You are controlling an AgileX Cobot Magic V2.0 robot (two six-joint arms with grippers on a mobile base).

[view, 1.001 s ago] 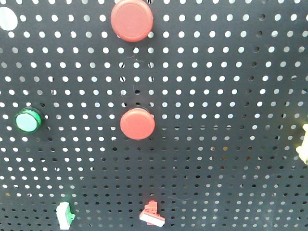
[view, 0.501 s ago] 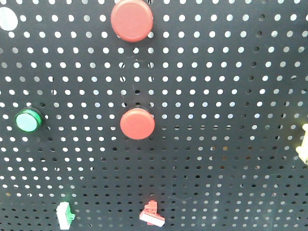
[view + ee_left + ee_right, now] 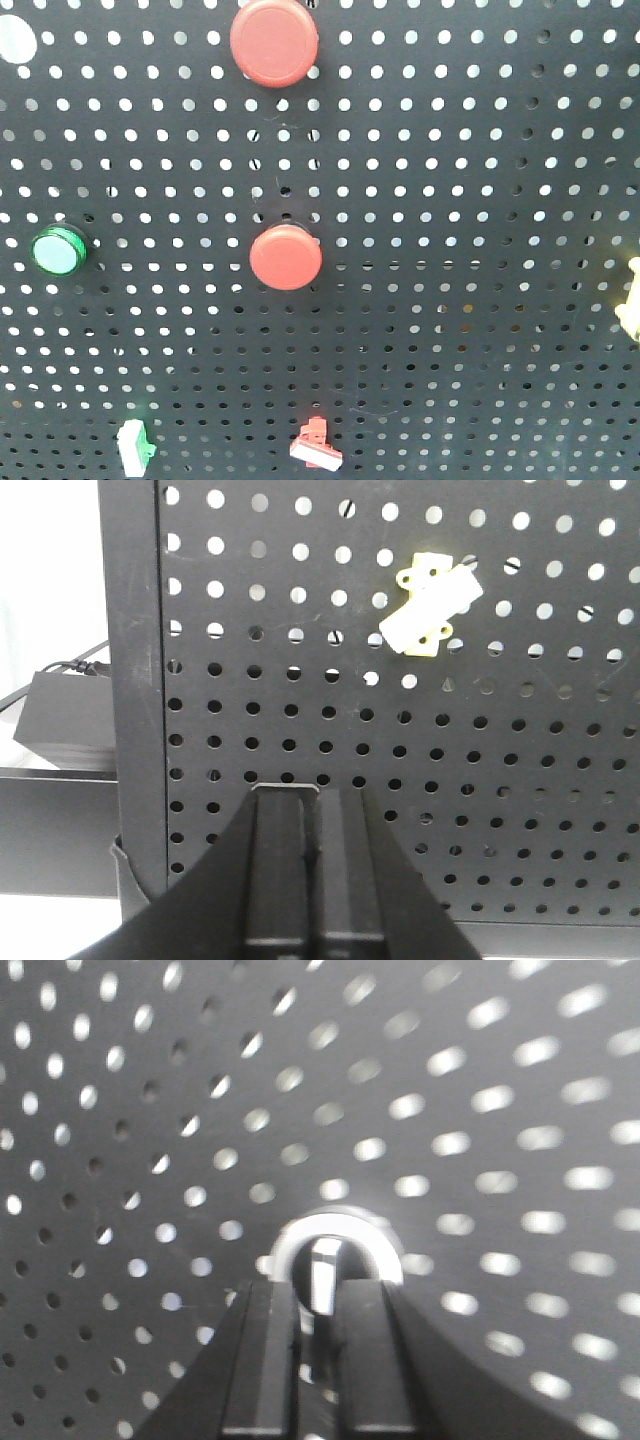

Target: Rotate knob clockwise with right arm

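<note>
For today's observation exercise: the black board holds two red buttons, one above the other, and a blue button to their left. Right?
No: the left button is green, not blue, as the front-facing view shows. The upper red button and lower red button do sit one above the other on the board.

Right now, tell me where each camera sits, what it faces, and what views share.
Exterior front: squarely before the pegboard, red buttons central; no robot parts.
Left wrist: behind the left pincer, shut, facing the board's edge and a yellow switch.
Right wrist: behind the right pincer, close up, gripping the knob.
Shared: all three show the pegboard.
</note>
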